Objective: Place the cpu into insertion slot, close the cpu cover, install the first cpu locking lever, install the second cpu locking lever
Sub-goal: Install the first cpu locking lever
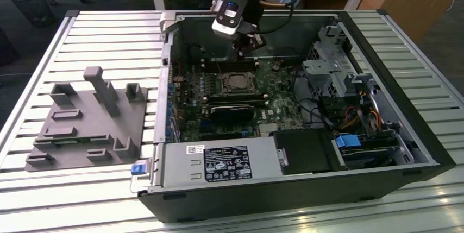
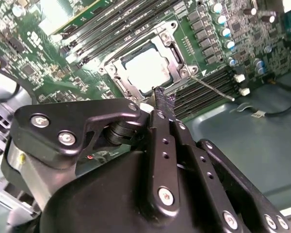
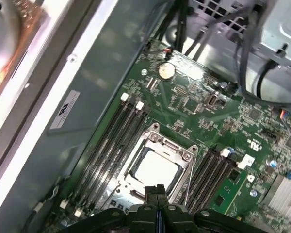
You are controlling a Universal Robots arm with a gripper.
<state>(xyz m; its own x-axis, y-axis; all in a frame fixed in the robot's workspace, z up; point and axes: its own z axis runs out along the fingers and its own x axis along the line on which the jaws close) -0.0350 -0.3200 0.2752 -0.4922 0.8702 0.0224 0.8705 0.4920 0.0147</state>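
The cpu (image 2: 148,68) (image 3: 155,171) lies flat in the insertion slot (image 1: 236,83) on the green board, its pale metal top showing. The cpu cover (image 2: 177,57) (image 3: 170,147) lies down around it as a silvery frame. A thin lever rod (image 2: 211,87) sticks out from the socket's corner over the memory slots. My gripper (image 1: 246,54) (image 2: 164,99) (image 3: 155,190) hangs just above the socket's edge, behind it in the exterior view. Its black fingers are pressed together with nothing between them.
The open computer case (image 1: 167,81) lies on a slatted metal table (image 1: 108,32). Long memory slots (image 3: 111,141) flank the socket. A silvery heatsink (image 1: 232,112), a power supply (image 1: 217,163) and a drive cage (image 1: 340,64) fill the case. A grey fixture block (image 1: 87,119) stands at the exterior view's left.
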